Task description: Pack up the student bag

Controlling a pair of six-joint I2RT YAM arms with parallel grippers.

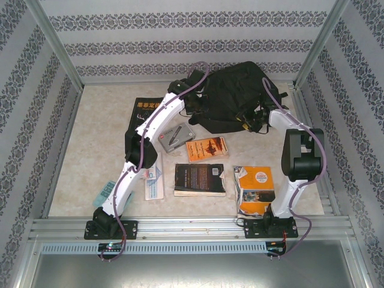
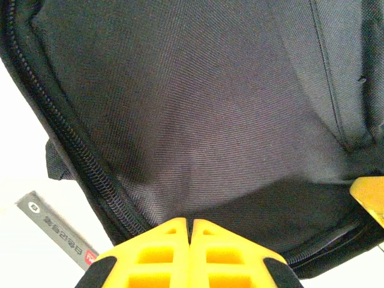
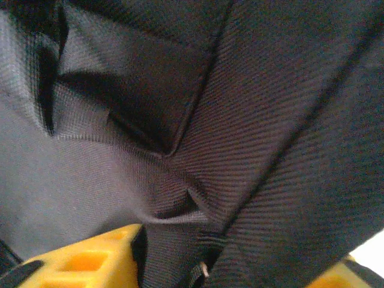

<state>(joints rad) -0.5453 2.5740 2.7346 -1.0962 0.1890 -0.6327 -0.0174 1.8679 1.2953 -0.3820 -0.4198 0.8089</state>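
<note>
**Student bag (image 1: 231, 99) at the far middle of the table (image 1: 84, 156), a gripper on either flank**

Judged step: spreading the mouth of the bag before anything goes in. Left gripper (image 1: 193, 105) at the left flank, fingers clenched tight together. Right gripper (image 1: 252, 120) at the right flank, fingers parted and slack, gripping nothing firmly. To do it well:
- Take hold close beside the zipper (image 2: 78, 156), not on loose cloth.
- Lift one edge while pinning the other.
- Keep the opening turned toward the books.
- Steer clear of the straps.

From above: places both arms against the bag and lays out the orange book (image 1: 206, 149) and the black book (image 1: 200, 179) nearer the bases, and shows the right gripper's yellow fingertips.

From the left wrist: shows the yellow fingers (image 2: 168, 252) meeting under the woven panel, nothing visibly caught between them. Also shows a grey case (image 2: 54, 225) just outside the zipper line.

From the right wrist: shows a fold and a strap of the bag lying in the gap between the spread fingers (image 3: 90, 261). Cannot tell whether either pad touches the cloth.
</note>
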